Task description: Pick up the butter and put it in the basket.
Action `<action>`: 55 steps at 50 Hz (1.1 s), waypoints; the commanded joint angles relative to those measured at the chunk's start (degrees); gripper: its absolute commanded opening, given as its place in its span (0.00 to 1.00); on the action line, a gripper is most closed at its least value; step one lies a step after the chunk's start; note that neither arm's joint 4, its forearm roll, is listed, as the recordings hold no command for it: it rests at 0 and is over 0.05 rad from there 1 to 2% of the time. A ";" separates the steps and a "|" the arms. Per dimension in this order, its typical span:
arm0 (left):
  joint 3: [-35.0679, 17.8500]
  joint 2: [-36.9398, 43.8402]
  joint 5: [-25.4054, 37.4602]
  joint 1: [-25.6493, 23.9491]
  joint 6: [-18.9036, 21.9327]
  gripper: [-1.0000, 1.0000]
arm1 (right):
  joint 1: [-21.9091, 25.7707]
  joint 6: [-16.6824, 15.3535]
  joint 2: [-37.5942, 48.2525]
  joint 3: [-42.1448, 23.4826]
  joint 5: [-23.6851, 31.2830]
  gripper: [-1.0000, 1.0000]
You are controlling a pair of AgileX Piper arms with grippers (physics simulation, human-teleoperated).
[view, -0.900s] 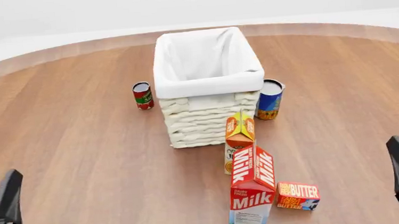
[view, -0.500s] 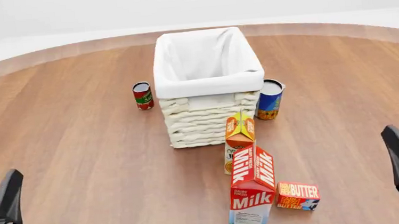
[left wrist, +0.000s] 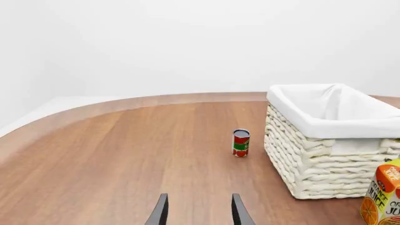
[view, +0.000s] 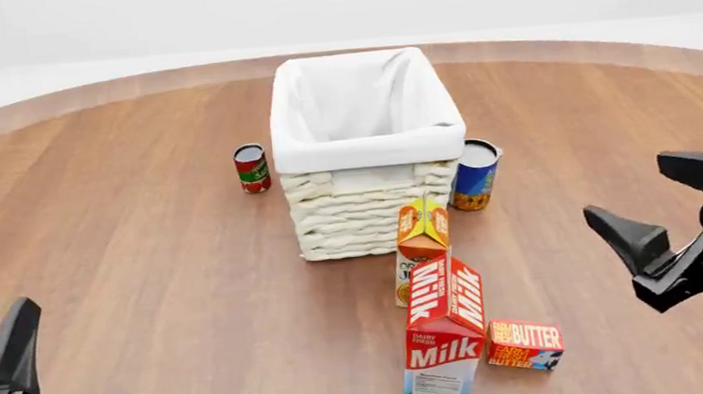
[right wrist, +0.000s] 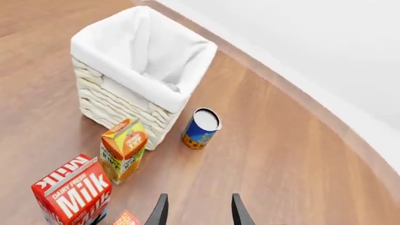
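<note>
The butter (view: 524,343) is a small flat red and orange box lying on the table just right of the Milk carton; only its corner (right wrist: 127,219) shows in the right wrist view. The cream wicker basket (view: 366,147) with white lining stands at the table's middle and also shows in the left wrist view (left wrist: 325,123) and the right wrist view (right wrist: 134,77). My right gripper (view: 625,185) is open and empty, in the air to the right of and above the butter. My left gripper (view: 7,365) is open and empty at the near left, far from the butter.
A tall red-and-white Milk carton (view: 445,340) stands left of the butter. An orange juice carton (view: 422,243) stands between it and the basket. A blue can (view: 476,173) is at the basket's right, a red can (view: 250,167) at its left.
</note>
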 commanded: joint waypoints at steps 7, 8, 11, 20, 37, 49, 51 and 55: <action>0.00 0.00 0.00 0.00 0.00 1.00 | 2.18 -11.94 14.10 -13.80 16.64 1.00; 0.00 0.00 0.00 0.00 0.00 1.00 | 1.73 -12.62 14.86 -14.98 18.00 1.00; 0.00 0.00 0.00 0.00 0.00 1.00 | 0.74 -14.41 15.87 -16.96 20.23 1.00; 0.00 0.00 0.00 0.00 0.00 1.00 | 5.60 -19.51 16.58 -15.20 27.42 1.00; 0.00 0.00 0.00 0.00 0.00 1.00 | 12.88 -20.66 16.00 -18.73 39.48 1.00; 0.00 0.00 0.00 0.00 0.00 1.00 | 9.26 -23.74 18.77 -15.89 39.57 1.00; 0.00 0.00 0.00 0.00 0.00 1.00 | 9.11 -23.79 19.50 -15.42 39.09 1.00; 0.00 0.00 0.00 0.00 0.00 1.00 | 7.82 -25.40 21.05 -12.78 37.48 1.00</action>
